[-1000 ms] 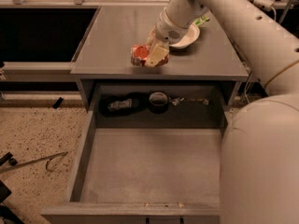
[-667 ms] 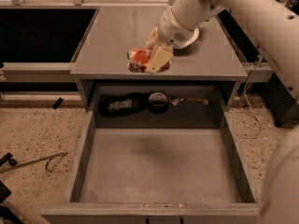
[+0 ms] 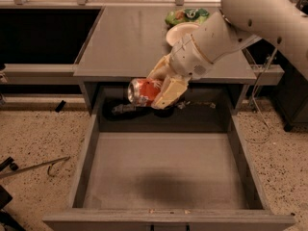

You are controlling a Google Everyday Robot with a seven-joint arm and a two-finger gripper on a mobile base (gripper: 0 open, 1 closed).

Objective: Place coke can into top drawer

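Since the earlier frames, the coke can has been lifted off the bench and carried forward past the bench's front edge, and the end effector has been brought out with it in front of that edge. The end effector is now seen clenched on the can, one cream finger above it and one below, with the can held on its side and a silver end turned to the left. The can is held in the air, touching neither bench nor drawer. Below and in front of the end effector the top drawer is pulled fully open, its grey floor bare under the can. Behind and above the end effector, to its right, a white bowl is set on the bench, and a green chip bag lies just beyond the bowl. Just below and behind the end effector, dark small items are seen in the shadowed recess under the bench.
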